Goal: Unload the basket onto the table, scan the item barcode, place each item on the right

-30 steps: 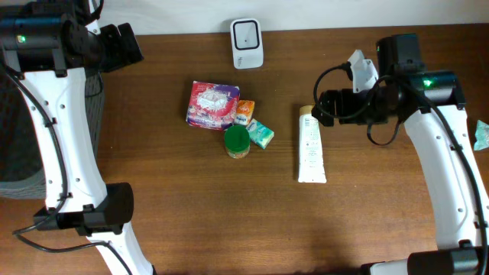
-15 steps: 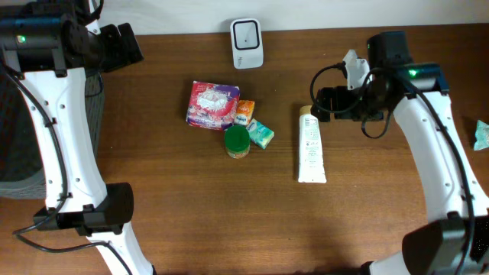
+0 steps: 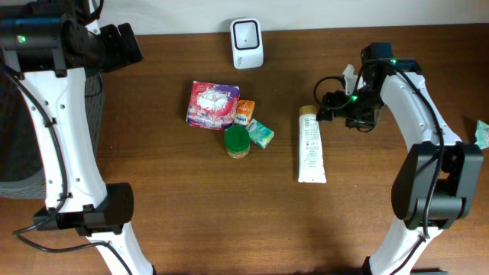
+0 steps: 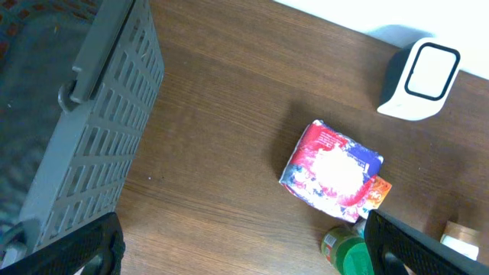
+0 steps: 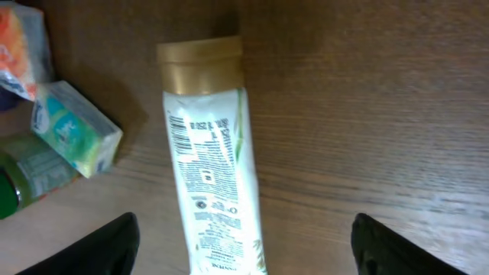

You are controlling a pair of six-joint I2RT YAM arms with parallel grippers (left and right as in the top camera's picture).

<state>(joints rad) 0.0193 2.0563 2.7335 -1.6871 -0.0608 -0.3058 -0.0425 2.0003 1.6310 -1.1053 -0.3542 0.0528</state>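
- Overhead view: a white plastic tube with a tan cap (image 3: pixel 312 149) is lying flat on the brown wooden worktop (image 3: pixel 191 206), cap pointing toward the far edge, right of centre.
- The right tool (image 3: pixel 330 107) is hovering just beside the cap end of the tube. In the right wrist view, its jaws (image 5: pixel 248 244) are standing wide apart with the tube (image 5: pixel 214 183) lying between them, ungripped, and a strip of barcode print (image 5: pixel 179 131) is facing up near the cap.
- A white rounded barcode scanner (image 3: pixel 247 43) is standing at the far edge, well apart from the tube.
- A red-and-purple foil packet (image 3: pixel 212 105), a small orange pack (image 3: pixel 245 111), a teal-green carton (image 3: pixel 260 134) and a green-lidded jar (image 3: pixel 237 140) are clustering at the centre, left of the tube.
- The left tool (image 3: pixel 122 42) is hanging over the far left corner, its jaws (image 4: pixel 244 248) gaping and holding nothing, above a grey slatted plastic basket (image 4: pixel 92 137).
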